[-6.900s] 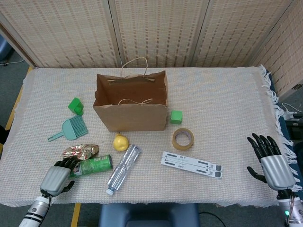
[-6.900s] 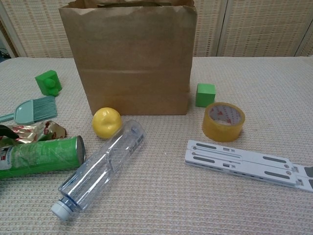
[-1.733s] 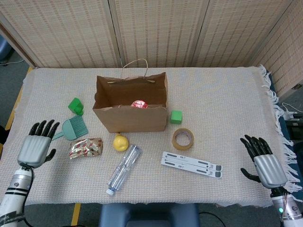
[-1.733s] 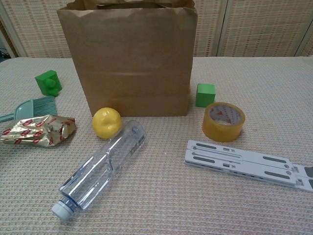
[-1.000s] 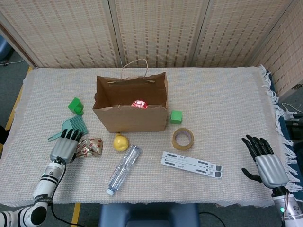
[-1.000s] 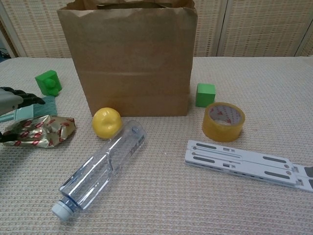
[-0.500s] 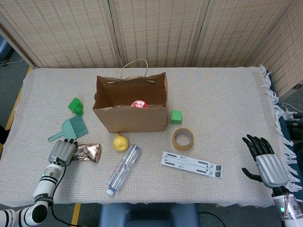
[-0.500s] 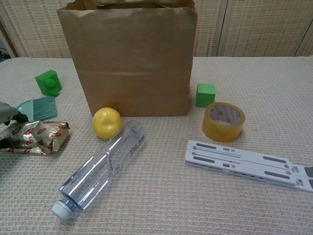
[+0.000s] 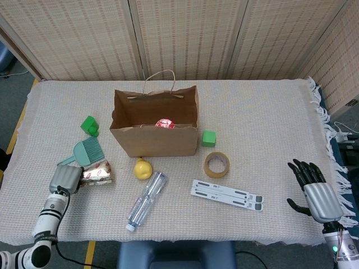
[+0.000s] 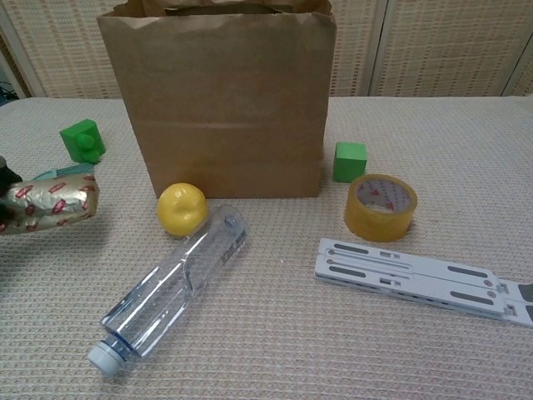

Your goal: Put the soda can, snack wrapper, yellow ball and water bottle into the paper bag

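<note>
My left hand (image 9: 66, 179) grips the left end of the gold and red snack wrapper (image 9: 96, 172) at the front left. In the chest view the wrapper (image 10: 50, 204) hangs just above the cloth, with only a sliver of the hand at the frame's left edge. The paper bag (image 9: 154, 140) stands upright and open at the centre, with the soda can's red top (image 9: 164, 123) showing inside. The yellow ball (image 9: 143, 168) lies in front of the bag (image 10: 221, 108). The clear water bottle (image 9: 146, 200) lies on its side nearer me. My right hand (image 9: 317, 193) rests open at the far right edge.
A teal brush (image 9: 87, 152) and a green block (image 9: 89, 125) lie left of the bag. A small green cube (image 9: 208, 138), a tape roll (image 9: 216, 165) and a white folding stand (image 9: 226, 195) lie to its right. A fringed cloth covers the table (image 9: 263, 123).
The soda can has gone from the table into the bag. My left hand came back, closed on the snack wrapper and raised it a little. The right hand barely moved.
</note>
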You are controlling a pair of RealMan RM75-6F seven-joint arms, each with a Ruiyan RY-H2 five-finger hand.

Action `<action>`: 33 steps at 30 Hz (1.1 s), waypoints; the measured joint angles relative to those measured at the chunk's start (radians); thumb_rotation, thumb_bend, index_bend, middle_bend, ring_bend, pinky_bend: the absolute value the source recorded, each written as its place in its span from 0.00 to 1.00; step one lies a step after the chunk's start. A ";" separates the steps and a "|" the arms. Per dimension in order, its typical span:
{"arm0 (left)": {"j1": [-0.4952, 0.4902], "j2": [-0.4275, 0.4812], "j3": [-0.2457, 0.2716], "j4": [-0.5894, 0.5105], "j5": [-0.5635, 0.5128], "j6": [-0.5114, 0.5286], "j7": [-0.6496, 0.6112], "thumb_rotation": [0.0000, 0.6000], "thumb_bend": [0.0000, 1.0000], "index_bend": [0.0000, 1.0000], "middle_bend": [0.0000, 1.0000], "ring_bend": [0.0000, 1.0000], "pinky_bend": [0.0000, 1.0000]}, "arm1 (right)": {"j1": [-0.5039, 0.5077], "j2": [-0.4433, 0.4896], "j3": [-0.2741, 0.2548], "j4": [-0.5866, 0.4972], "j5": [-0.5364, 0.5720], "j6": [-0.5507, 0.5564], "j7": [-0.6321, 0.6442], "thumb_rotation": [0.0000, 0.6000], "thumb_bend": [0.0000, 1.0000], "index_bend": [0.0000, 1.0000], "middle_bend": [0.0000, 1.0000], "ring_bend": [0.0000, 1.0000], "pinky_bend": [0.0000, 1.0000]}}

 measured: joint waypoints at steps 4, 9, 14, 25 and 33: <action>0.023 0.051 -0.092 -0.044 -0.020 0.063 -0.128 1.00 0.69 0.76 0.76 0.74 0.83 | 0.001 0.003 -0.001 -0.002 0.002 -0.005 0.002 1.00 0.13 0.00 0.00 0.00 0.00; 0.062 0.119 -0.274 -0.099 -0.100 0.157 -0.342 1.00 0.70 0.76 0.76 0.74 0.84 | 0.002 0.003 -0.002 -0.005 0.000 -0.007 0.004 1.00 0.13 0.00 0.00 0.00 0.00; 0.071 0.217 -0.430 -0.154 -0.162 0.198 -0.453 1.00 0.70 0.76 0.76 0.74 0.84 | 0.004 0.002 -0.003 -0.006 -0.002 -0.010 -0.003 1.00 0.13 0.00 0.00 0.00 0.00; -0.092 0.211 -0.455 -0.138 -0.169 0.191 -0.234 1.00 0.69 0.76 0.76 0.74 0.84 | 0.007 0.003 -0.001 -0.010 0.007 -0.019 -0.005 1.00 0.13 0.00 0.00 0.00 0.00; -0.323 0.026 -0.461 -0.094 -0.225 0.212 -0.026 1.00 0.70 0.76 0.76 0.74 0.84 | 0.009 0.012 -0.003 -0.020 0.015 -0.031 0.002 1.00 0.13 0.00 0.00 0.00 0.00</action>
